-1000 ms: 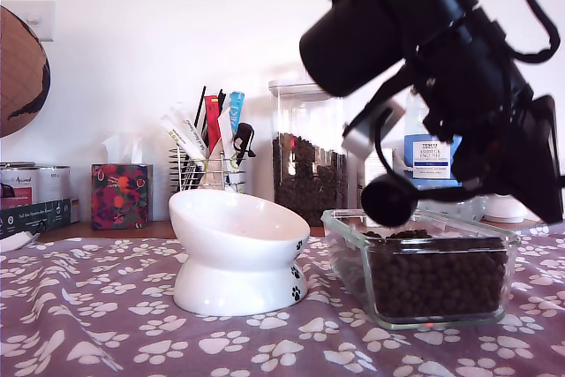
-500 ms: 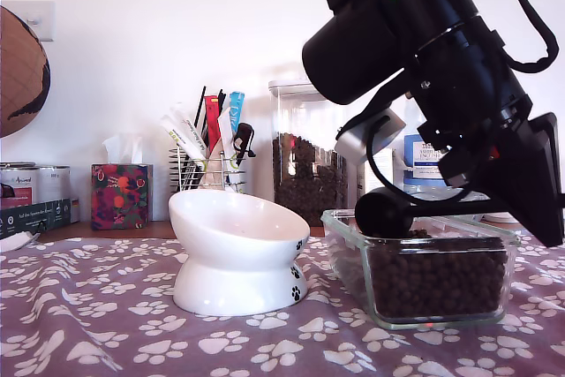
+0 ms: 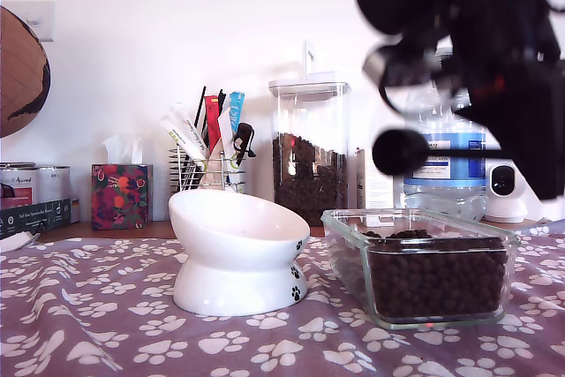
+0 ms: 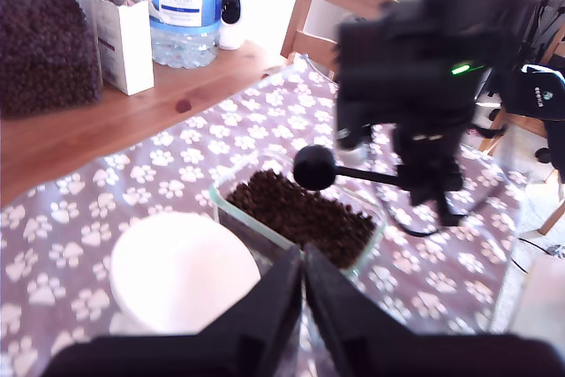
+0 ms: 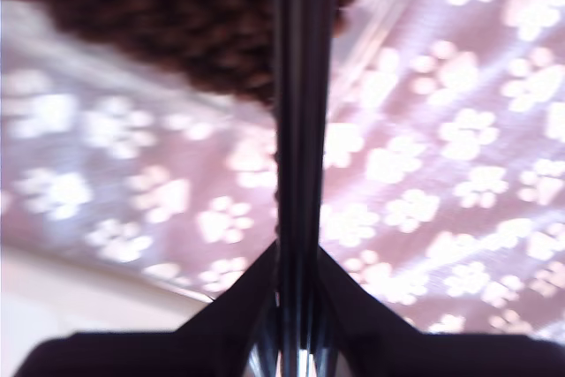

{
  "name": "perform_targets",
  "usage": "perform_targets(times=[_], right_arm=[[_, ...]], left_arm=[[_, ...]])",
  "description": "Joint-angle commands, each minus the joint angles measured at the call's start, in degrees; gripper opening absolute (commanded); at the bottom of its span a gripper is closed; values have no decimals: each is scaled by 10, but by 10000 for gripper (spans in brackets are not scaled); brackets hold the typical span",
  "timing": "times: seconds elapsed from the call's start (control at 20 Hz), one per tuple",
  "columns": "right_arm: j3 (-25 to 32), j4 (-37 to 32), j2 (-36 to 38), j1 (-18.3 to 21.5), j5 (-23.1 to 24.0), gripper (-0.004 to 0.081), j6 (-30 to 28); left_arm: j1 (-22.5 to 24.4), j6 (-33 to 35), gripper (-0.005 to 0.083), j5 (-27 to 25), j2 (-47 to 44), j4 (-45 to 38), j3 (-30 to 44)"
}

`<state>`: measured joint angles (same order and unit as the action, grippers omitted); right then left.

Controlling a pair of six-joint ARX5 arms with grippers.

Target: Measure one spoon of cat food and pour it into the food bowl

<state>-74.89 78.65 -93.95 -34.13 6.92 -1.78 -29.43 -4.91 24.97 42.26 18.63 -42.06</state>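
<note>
I am holding the spoon [image 3: 399, 152] clamped by its handle in my second pincer [image 5: 298, 342], above the glass dish [image 3: 353, 258] of cat food [image 3: 437, 280]. My first pincer [image 4: 303, 293] is hanging closed, empty. Next I judge: carrying it toward nine o'clock, over the bowl [image 3: 238, 253] on the surface [image 3: 106, 324], then tipping.

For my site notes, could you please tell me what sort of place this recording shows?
Most likely a home dining or kitchen table: a paw-print tablecloth, a wooden chair behind it, and household clutter such as a tissue box and a big water bottle.
</note>
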Motion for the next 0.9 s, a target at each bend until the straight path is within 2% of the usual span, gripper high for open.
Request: perform_targets(times=[0.0,0.2,0.4,0.6,0.85], right_arm=[[-2,-1,26,9,-37,-13,-15],[-2,-10,66,24,-123,-13,-37],[-2,-16,68,27,-207,-13,-61],[-2,-12,68,19,-260,-13,-69],[-2,-10,68,-16,-280,-13,-77]], left_arm=[[0,5,-22,1,35,-58,12],[-13,-2,-22,38,129,-201,12],[-52,-22,-22,57,206,-335,12],[-78,-23,-22,57,261,-399,12],[-93,-26,-22,57,294,-411,7]])
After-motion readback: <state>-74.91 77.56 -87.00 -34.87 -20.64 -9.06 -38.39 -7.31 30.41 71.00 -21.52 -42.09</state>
